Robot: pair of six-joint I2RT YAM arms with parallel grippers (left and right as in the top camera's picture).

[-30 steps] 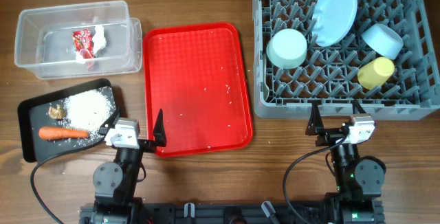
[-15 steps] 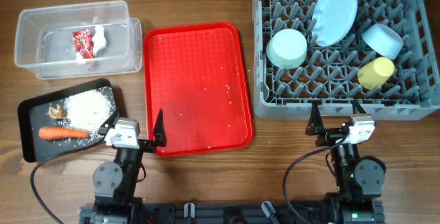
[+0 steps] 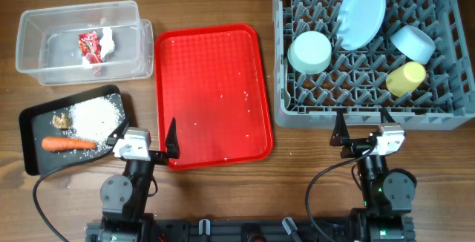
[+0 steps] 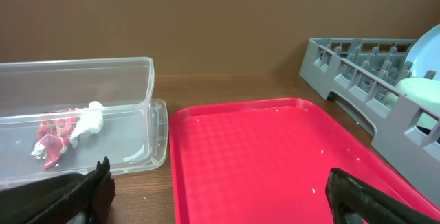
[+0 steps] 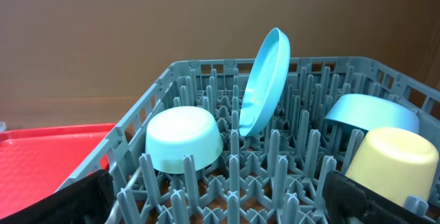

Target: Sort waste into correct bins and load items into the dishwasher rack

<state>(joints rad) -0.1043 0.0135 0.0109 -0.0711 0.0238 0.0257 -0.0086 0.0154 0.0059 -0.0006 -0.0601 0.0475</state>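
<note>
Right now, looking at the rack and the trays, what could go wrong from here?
The pale blue plate stands tilted on its edge among the pegs of the dishwasher rack; a knock could tip it toward the pale green bowl. A few white specks lie on the red tray and might be left behind as unsorted waste. The open left gripper is raised over that tray's near edge, so a careless move down might shove it.

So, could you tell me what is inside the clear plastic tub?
A red crinkled wrapper and a white crumpled tissue lie together in the clear tub; anything beneath them is hidden.
</note>
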